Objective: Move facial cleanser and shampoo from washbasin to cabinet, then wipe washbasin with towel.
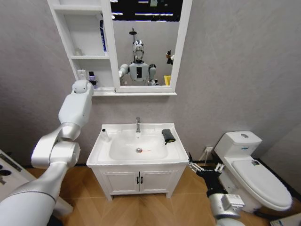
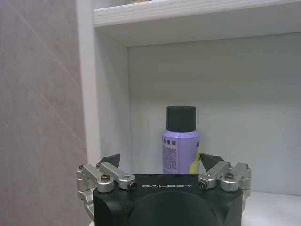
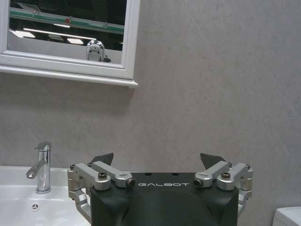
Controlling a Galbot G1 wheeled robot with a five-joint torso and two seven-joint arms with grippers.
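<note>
My left arm is raised to the cabinet (image 1: 87, 56), and the left gripper (image 1: 86, 78) is at its lowest shelf. In the left wrist view that gripper (image 2: 161, 159) is open. A purple shampoo bottle (image 2: 180, 141) with a dark cap stands upright on the shelf between and just beyond its spread fingertips, untouched. In the head view the shampoo (image 1: 92, 79) stands by the mirror frame. A small white facial cleanser bottle (image 1: 104, 135) stands on the washbasin (image 1: 113, 162), left of the bowl. The dark towel (image 1: 168, 135) lies on the right rim. My right gripper (image 1: 204, 167) hangs open, low beside the basin.
A chrome tap (image 1: 138, 124) rises at the back of the bowl. The mirror (image 1: 146, 42) adjoins the shelves. A blue item (image 1: 102, 35) stands on a higher shelf. A white toilet (image 1: 256, 181) sits close to the right arm. The low vanity doors (image 1: 138, 181) are closed.
</note>
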